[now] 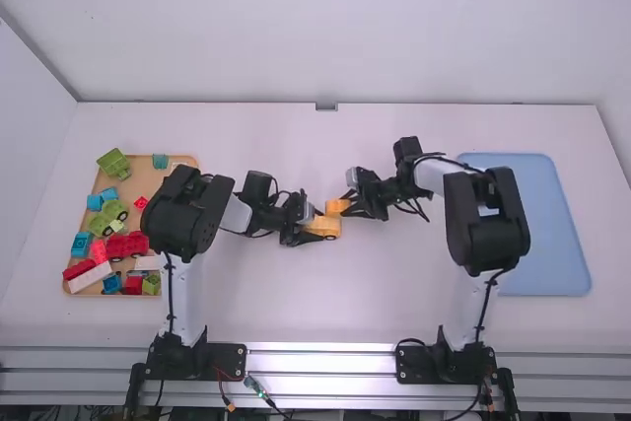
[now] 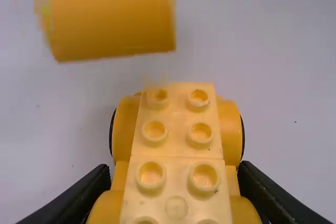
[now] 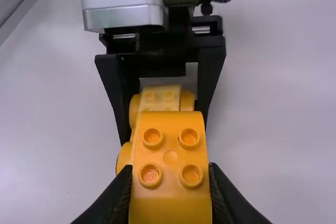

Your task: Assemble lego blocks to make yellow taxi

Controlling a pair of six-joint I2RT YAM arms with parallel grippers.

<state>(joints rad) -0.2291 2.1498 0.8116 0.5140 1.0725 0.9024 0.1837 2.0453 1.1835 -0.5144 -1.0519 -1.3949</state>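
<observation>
Near the middle of the table my left gripper is shut on the yellow car base. In the left wrist view the studded car base with wheels sits between the fingers of the left gripper. My right gripper is shut on a yellow block, just beyond the base. The yellow block hangs apart from the base studs in the left wrist view. In the right wrist view, the right gripper clamps the block, which partly covers the car base.
At the far left, a tan tray holds several green, blue, red and white pieces. A blue tray lies on the right side. Both arms reach toward the middle from either side.
</observation>
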